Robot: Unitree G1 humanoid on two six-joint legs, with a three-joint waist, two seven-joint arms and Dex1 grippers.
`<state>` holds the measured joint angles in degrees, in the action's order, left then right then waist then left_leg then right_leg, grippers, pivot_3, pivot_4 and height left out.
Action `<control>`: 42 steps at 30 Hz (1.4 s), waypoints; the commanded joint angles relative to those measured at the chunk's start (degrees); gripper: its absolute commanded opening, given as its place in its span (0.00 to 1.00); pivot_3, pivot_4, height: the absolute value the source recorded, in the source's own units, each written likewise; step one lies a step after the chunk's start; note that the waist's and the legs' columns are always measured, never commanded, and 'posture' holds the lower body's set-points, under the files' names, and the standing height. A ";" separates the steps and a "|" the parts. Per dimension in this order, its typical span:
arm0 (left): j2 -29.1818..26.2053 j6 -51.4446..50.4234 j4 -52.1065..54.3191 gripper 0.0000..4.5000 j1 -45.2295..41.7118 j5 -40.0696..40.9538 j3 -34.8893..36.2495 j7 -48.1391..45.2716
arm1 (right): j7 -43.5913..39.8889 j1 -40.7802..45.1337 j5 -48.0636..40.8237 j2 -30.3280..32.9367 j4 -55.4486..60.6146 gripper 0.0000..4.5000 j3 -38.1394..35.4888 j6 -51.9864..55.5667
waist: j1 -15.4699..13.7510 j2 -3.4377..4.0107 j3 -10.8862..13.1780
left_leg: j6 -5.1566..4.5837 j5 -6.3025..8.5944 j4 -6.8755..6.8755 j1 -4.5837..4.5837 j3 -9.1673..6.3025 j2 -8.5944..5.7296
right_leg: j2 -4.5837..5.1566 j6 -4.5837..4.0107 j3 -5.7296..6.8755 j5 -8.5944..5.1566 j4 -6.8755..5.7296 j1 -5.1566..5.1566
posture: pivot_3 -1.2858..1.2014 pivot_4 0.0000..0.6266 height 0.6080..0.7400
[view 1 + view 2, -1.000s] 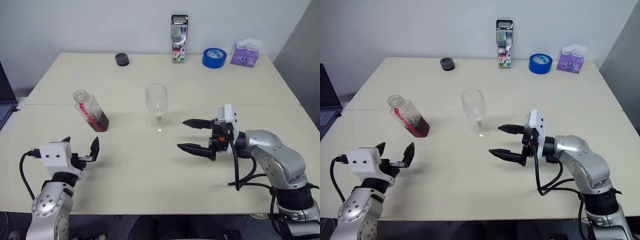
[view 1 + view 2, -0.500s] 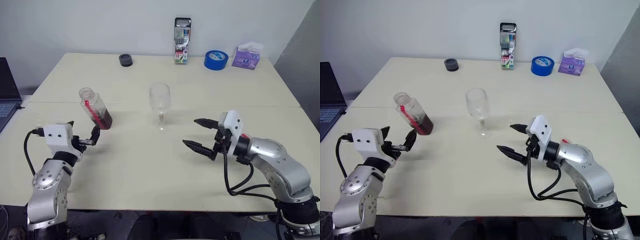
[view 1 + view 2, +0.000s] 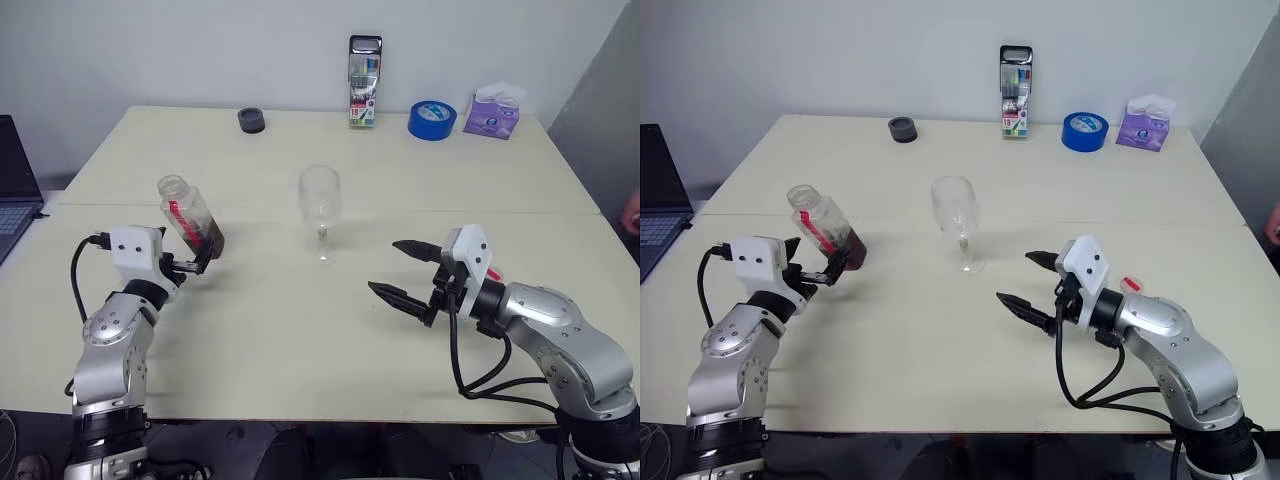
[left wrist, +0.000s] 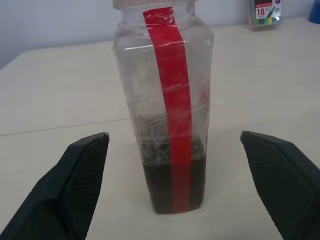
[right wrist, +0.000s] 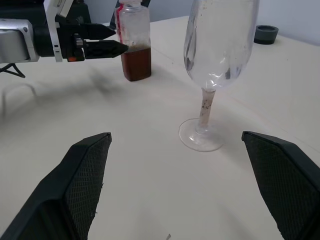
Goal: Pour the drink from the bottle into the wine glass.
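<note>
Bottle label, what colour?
Red vertical stripe on the bottle; clearest in the left wrist view.

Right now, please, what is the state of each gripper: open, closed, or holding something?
Left gripper: open, holding nothing; the bottle stands between its fingers, untouched.
Right gripper: open, holding nothing; it faces the wine glass.

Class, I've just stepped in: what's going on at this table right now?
A two-armed robot is setting up to pour. Its left claw, open, sits level with the bottle, which stands on the table with dark drink in its lower part; in the left wrist view the bottle stands between the fingers, ungripped. The right claw, also open, points toward the wine glass, apart from it. The glass stands upright and looks empty. No pouring has begun.
</note>
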<state>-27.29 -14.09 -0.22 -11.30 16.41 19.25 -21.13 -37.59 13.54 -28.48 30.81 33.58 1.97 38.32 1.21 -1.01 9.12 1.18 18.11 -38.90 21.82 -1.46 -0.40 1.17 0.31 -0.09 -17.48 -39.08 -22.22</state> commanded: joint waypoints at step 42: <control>-9.92 19.88 -38.71 0.38 -45.21 -21.61 -21.65 -14.10 | 4.74 9.90 1.36 -7.10 -7.27 1.00 -1.55 -10.54 | -0.29 -0.32 0.06 | 0.05 -0.04 -0.11 0.25 -0.16 -0.09 | 0.03 0.00 0.33 0.00 0.06 -0.10 | 0.52 0.24 1.00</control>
<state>-36.39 3.39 -37.77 -53.71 -3.14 -0.98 -33.96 -33.19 22.27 -27.56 24.24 26.04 1.54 30.43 0.91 -1.33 9.18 1.23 18.07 -39.01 22.08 -1.63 -0.48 1.19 0.31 0.25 -17.47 -39.02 -22.32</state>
